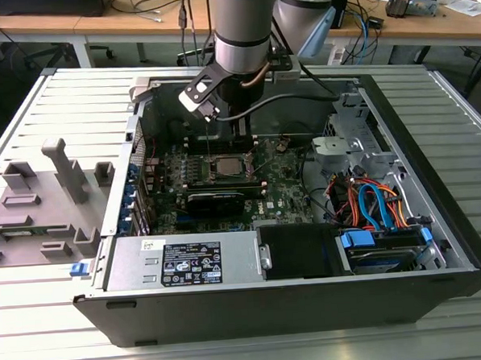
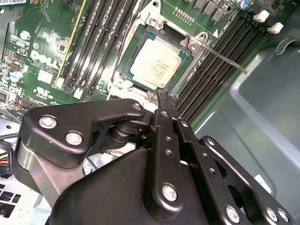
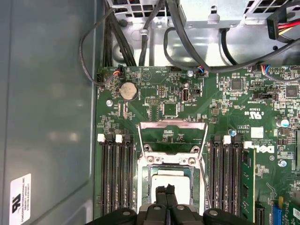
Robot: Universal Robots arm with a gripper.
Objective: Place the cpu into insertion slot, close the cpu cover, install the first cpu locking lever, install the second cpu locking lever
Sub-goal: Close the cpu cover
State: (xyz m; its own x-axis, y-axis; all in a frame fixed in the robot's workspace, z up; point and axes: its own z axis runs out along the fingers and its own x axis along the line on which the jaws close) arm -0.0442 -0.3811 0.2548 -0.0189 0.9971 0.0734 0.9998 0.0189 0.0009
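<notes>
My fingers (image 2: 164, 99) are clenched tip to tip with nothing between them, poised at one edge of the cpu (image 2: 157, 69); I can't tell whether they touch it. The cpu lies flat in its socket on the motherboard (image 1: 285, 182), centre of the exterior view. Opposite the fingers, the cpu cover (image 3: 171, 124) stands raised, and a thin locking lever (image 2: 225, 60) juts out beside the socket.
</notes>
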